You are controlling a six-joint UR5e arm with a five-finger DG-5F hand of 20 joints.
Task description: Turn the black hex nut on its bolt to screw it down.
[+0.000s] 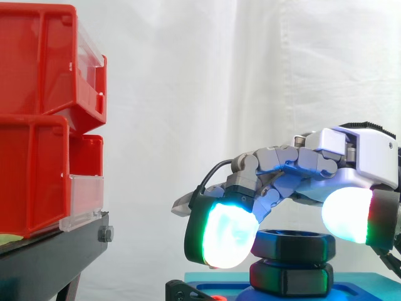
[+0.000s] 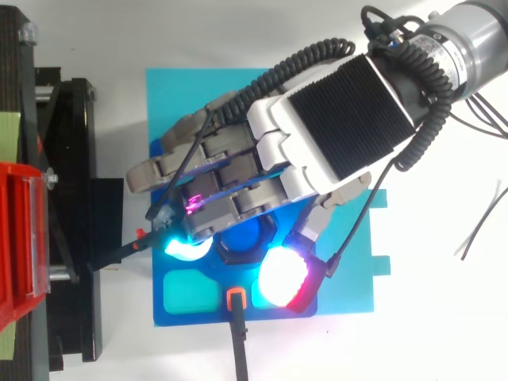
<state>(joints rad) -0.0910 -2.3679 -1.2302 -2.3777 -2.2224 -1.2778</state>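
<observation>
Low in the right half of the side view, the hand [image 1: 357, 157] reaches in from the right edge. Its fingers [image 1: 229, 241] are bent down round the black hex nut [image 1: 294, 244], with a glowing tip on each side of it. The nut sits on top of another black nut [image 1: 291, 280], on a blue plate [image 2: 349, 262] at the bottom middle. Red bins [image 1: 37, 125] sit on a black stand [image 1: 50, 260] at the left.

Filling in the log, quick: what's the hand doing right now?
Hand: half open, pads on either side of the nut.
</observation>
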